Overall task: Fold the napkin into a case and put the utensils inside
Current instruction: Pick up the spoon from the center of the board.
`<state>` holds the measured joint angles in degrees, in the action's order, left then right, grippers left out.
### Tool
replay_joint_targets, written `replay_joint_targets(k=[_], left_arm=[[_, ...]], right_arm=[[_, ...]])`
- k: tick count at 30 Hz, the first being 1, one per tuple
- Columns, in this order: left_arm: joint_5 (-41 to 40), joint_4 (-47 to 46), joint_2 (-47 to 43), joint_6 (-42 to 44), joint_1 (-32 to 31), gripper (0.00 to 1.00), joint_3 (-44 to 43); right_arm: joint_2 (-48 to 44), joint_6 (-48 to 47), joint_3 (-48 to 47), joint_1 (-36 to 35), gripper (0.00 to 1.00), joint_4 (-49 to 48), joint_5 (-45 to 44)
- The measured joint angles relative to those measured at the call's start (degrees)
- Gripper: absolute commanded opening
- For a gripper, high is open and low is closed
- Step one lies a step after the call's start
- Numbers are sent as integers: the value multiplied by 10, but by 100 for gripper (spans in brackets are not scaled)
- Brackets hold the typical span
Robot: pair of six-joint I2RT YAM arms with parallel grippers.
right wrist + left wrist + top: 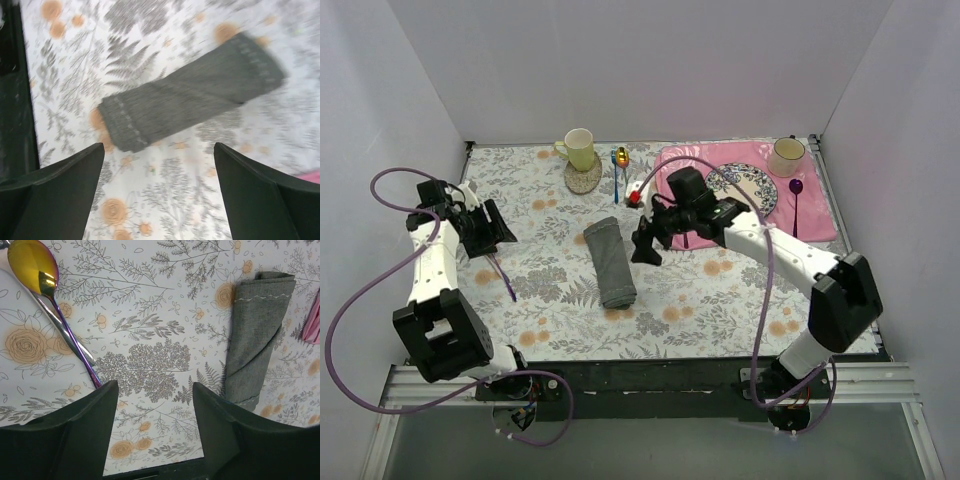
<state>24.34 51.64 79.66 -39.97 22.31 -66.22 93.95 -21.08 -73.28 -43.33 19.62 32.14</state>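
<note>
The napkin (pixel 610 263) lies folded into a narrow grey roll at mid-table on the floral tablecloth (pixel 550 300). The right gripper (pixel 157 150) hovers over it, jaws spread wide and empty. Well to the left, the spoon (pixel 35 270) and fork (pixel 47 312) lie touching just ahead of the left gripper (pixel 152 385), whose jaws are parted and hold nothing.

Floral table (pixel 720 300) bears napkin (pixel 610 263), spoon (pixel 30 265), fork (pixel 65 335), pink placemat (pixel 817 215).

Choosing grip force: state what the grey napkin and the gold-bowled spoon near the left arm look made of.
Napkin: woven cloth, matte dark grey, perhaps cotton or linen; weave, stitched hem and soft folds show. Spoon: likely metal, polished, gold-to-purple iridescent finish; mirror-like highlights on its bowl.
</note>
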Motion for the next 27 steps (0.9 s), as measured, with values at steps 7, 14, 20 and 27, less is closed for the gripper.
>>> replay_joint_targets(k=[7, 14, 20, 27], left_arm=[[-42, -18, 30, -26, 0, 46, 0], [-87, -36, 98, -42, 0, 43, -1], [-142, -80, 146, -63, 0, 36, 0], [-180, -130, 151, -60, -1, 27, 3]], right_arm=[[-96, 12, 0, 36, 99, -63, -54], [-77, 15, -4, 45, 99, -6, -60], [-70, 32, -4, 57, 99, 23, -83], [-54, 46, -4, 66, 99, 38, -103]])
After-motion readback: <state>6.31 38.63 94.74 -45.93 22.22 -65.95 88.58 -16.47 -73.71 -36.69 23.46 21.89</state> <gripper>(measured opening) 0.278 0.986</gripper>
